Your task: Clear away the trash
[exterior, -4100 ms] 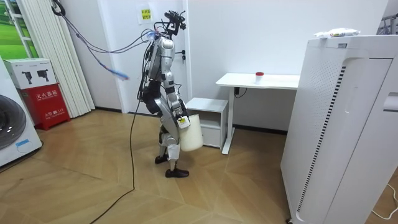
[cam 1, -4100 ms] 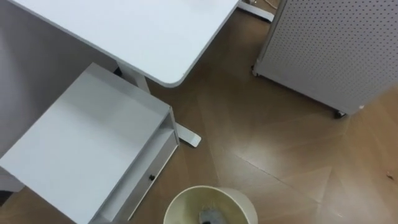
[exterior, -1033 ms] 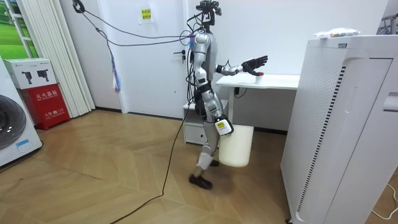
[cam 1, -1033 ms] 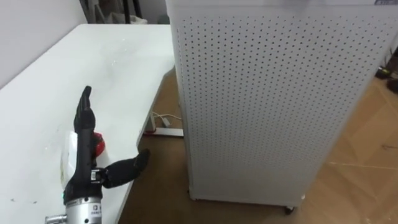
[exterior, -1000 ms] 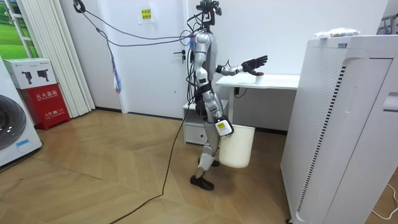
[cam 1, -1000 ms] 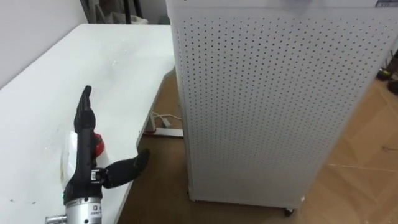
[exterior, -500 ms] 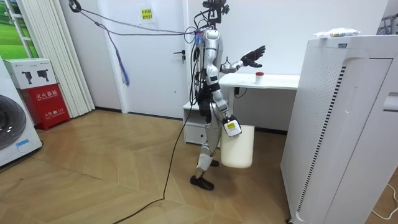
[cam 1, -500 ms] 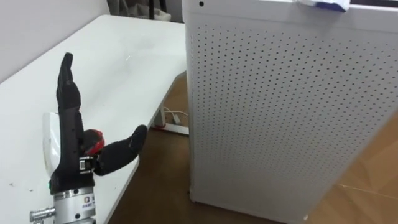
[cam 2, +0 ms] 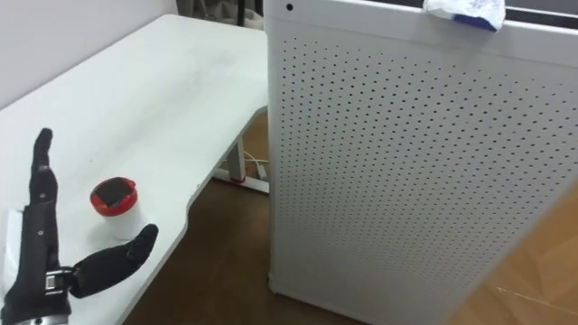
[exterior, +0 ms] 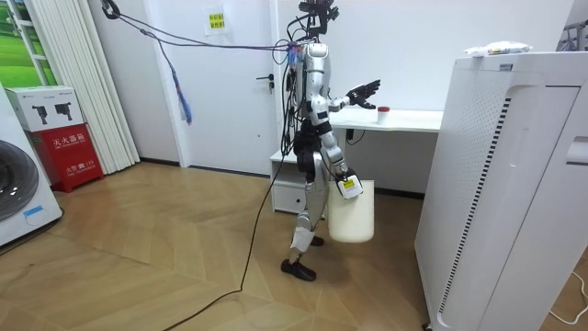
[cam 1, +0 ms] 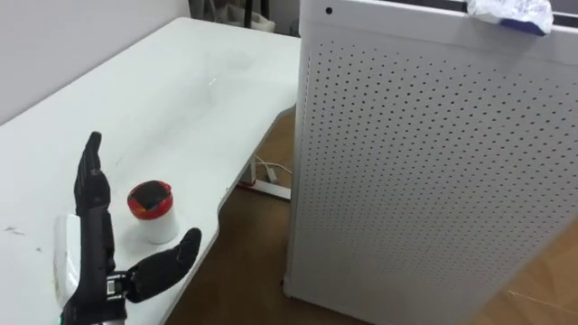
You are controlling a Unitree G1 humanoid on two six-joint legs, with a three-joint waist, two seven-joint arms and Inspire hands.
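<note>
One small cup (cam 1: 152, 212) with a red lid stands upright on the white desk (cam 1: 181, 90), and it is the likely piece of garbage to pick up. The robot's left hand (cam 1: 96, 266) is raised at the lower left. Its fingers (cam 1: 90, 185) are straight and point away from the robot, its thumb is spread wide to the right, and it holds nothing. The cup lies just to the right of the fingers and slightly beyond the thumb, within the open angle between them, and is not touched. In the room view the hand hovers above desk height and a little short of the cup, so the grasp would probably need a reach forward and down, closing round the cup's sides. The cup sits near the desk's curved near edge, with brown floor (cam 1: 253, 262) below, so a sideways nudge could tip it off. The desk is bare around the cup. A tall perforated cabinet (cam 1: 433, 181) stands well apart on the right, with a crumpled wrapper (cam 1: 510, 11) on top. The right hand (exterior: 343, 181) hangs low at the robot's side with a pale bin (exterior: 352, 219). That hand holds the bin, and it is much farther from the cup.
</note>
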